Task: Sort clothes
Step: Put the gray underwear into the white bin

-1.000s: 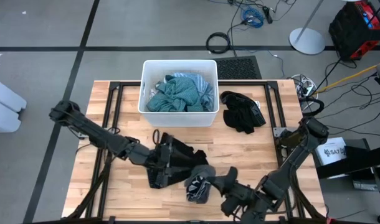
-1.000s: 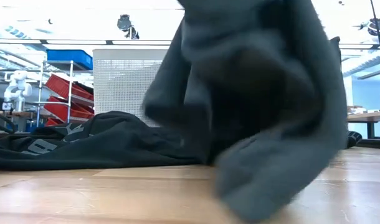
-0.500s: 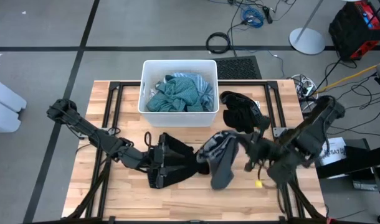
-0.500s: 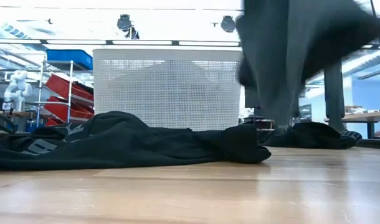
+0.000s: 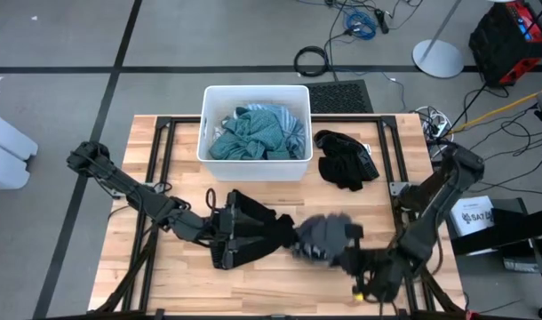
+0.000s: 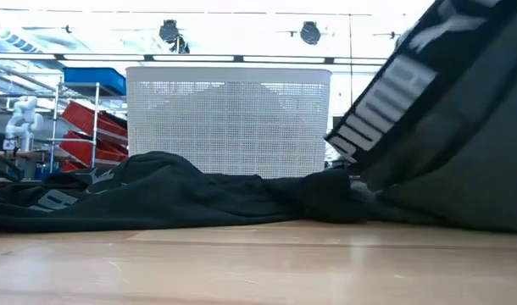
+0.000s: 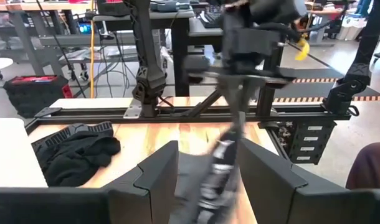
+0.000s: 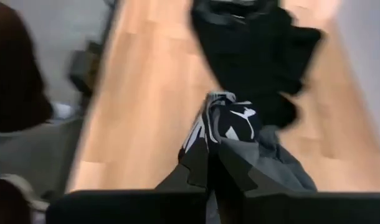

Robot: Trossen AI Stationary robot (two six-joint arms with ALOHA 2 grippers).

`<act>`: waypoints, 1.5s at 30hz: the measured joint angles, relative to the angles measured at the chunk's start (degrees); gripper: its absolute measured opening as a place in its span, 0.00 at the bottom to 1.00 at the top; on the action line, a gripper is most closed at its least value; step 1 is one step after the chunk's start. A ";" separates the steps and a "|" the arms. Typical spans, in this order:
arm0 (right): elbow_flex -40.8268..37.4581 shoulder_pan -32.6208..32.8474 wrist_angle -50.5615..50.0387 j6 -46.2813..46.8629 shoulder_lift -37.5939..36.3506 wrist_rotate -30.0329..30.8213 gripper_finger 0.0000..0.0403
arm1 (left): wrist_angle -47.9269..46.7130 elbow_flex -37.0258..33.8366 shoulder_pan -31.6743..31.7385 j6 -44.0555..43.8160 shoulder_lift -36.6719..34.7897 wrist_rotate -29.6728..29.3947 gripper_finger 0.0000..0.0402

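Observation:
My right gripper (image 5: 349, 255) is shut on a dark grey garment with a white-lettered waistband (image 5: 320, 238), well above the table's near middle; the garment fills the right of the low view (image 6: 445, 144). A black garment (image 5: 253, 231) lies spread flat on the table left of it. My left gripper (image 5: 221, 237) is part open above the black garment, facing the grey garment (image 7: 221, 162). A second black pile (image 5: 344, 160) lies right of the bin. My left gripper is held well above the black garment; it does not touch the garment. My right gripper pinches a bunched fold of the grey garment near its waistband (image 8: 230, 121) between its two fingers, several layers. The garment hangs below the fingers, and its lower part (image 6: 428, 212) is down on the table.
A white plastic bin (image 5: 209, 133) holding teal and light blue clothes (image 5: 253, 133) stands at the table's far middle. Bare wood shows at the near left and along the near edge. A dark frame rail runs around the tabletop.
My right gripper lifted the grey garment clear of the near edge and swung it up toward the far right. It has now brought the garment back down toward the table's near middle, beside the black garment. My left gripper has stayed almost still.

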 joint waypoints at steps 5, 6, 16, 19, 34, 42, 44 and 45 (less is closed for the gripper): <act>-0.16 1.14 1.69 3.51 4.03 -1.28 0.00 | 0.01 0.00 0.00 -0.02 0.00 0.00 0.44; -0.17 0.69 0.71 4.36 4.50 -1.29 0.00 | 0.01 0.00 0.00 -0.03 0.00 0.00 0.44; -0.17 -11.07 -7.62 11.98 5.43 -9.50 0.00 | 0.02 0.00 0.13 0.00 0.01 0.00 0.44; -1.38 -15.29 -7.70 11.76 5.41 -12.57 0.00 | 0.04 0.00 0.11 -0.23 0.02 0.00 0.44; -14.83 -23.60 2.86 3.47 5.43 -18.86 0.31 | -0.42 0.00 0.13 -1.44 0.02 -0.01 0.44; -14.83 -23.66 2.94 -2.61 5.43 -18.14 0.53 | -0.40 0.00 0.13 -1.46 0.02 0.00 0.44; -14.83 -24.09 2.57 -3.72 5.43 -17.05 0.57 | -0.41 -0.01 0.13 -1.44 0.02 -0.01 0.44; -14.83 -24.61 2.22 -4.19 5.43 -17.00 0.59 | -0.41 -0.01 0.13 -1.44 0.02 0.00 0.44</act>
